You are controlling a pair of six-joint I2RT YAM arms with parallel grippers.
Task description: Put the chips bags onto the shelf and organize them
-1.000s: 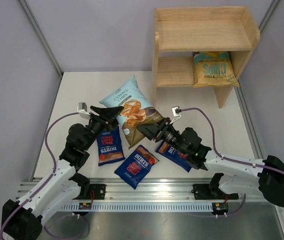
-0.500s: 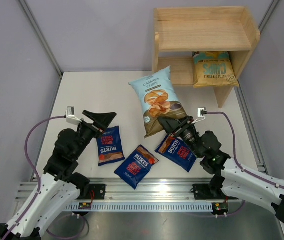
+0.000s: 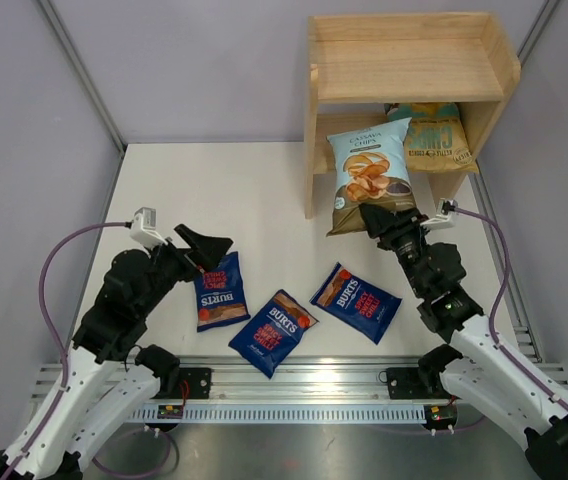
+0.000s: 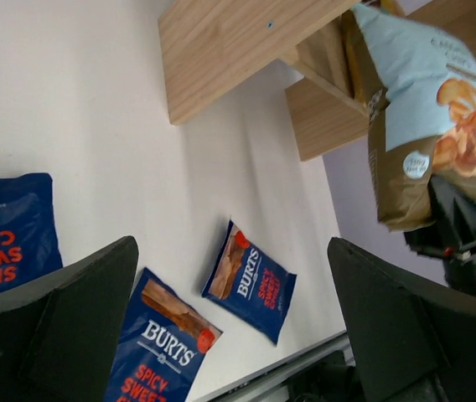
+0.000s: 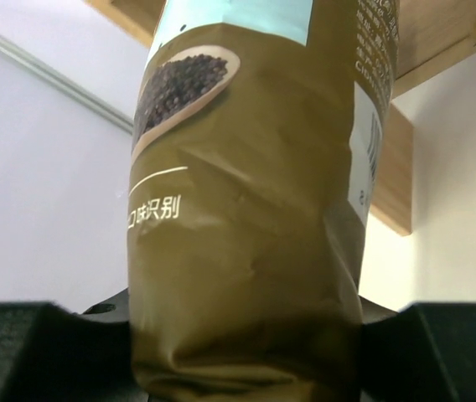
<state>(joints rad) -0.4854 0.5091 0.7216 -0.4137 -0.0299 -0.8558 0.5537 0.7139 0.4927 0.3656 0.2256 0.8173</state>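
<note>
- Right gripper (image 3: 384,222) clamps the brown base of the pale blue bag (image 3: 368,168), holding it upright before the shelf's (image 3: 404,70) lower tier.
- Yellow bag (image 3: 446,140) stands on that tier, at the right, partly behind the blue one.
- Left gripper (image 3: 210,252) gapes wide and empty, well clear of the left BURTS bag (image 3: 218,292).
- The other two BURTS bags (image 3: 272,332) (image 3: 356,302) lie flat on the table (image 3: 214,180).

bright, even light from overhead across the top view, soft shadow pooling under the shelf (image 3: 412,70) at the worktop's (image 3: 214,190) far right corner. left wrist picture sharp, its dark fingers (image 4: 62,335) blurred. right wrist dimmer, pale blue bag (image 5: 246,234) backlit, soft.
</note>
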